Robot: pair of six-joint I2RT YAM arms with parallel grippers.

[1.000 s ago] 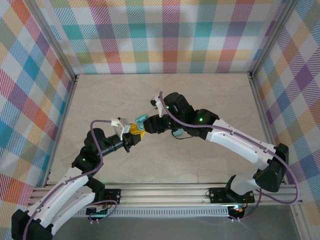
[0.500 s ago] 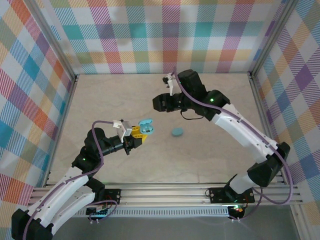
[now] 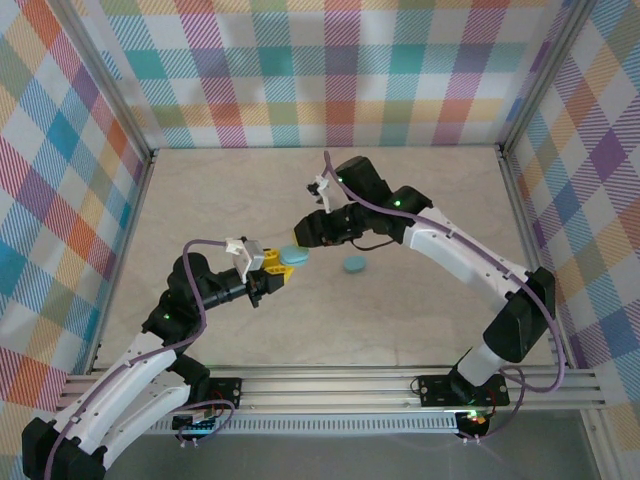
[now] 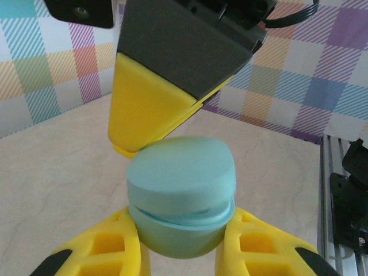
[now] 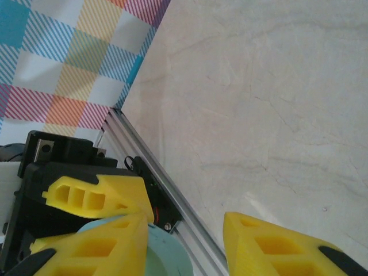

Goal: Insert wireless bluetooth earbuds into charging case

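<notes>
The pale teal charging case (image 4: 181, 195) is clamped between the yellow fingers (image 4: 109, 247) of my left gripper (image 4: 181, 256), its lid down on the base with a thin seam showing. In the top view the case (image 3: 293, 256) sits above the table at mid-left, held by the left gripper (image 3: 275, 268). My right gripper (image 3: 303, 238) comes in from the right and stands open. One of its fingers (image 4: 149, 109) rests on the lid's far top edge. In the right wrist view the case (image 5: 167, 261) lies beside the right gripper (image 5: 184, 247). The earbuds are hidden.
A coin-like light blue disc (image 3: 354, 264) lies on the beige table (image 3: 420, 310) just right of the grippers. Checked walls and aluminium rails (image 3: 330, 383) enclose the table.
The right gripper pulled back toward the rear wall, leaving the case lid open, then came back down to the case. The lid is now shut. The left arm stayed still.
</notes>
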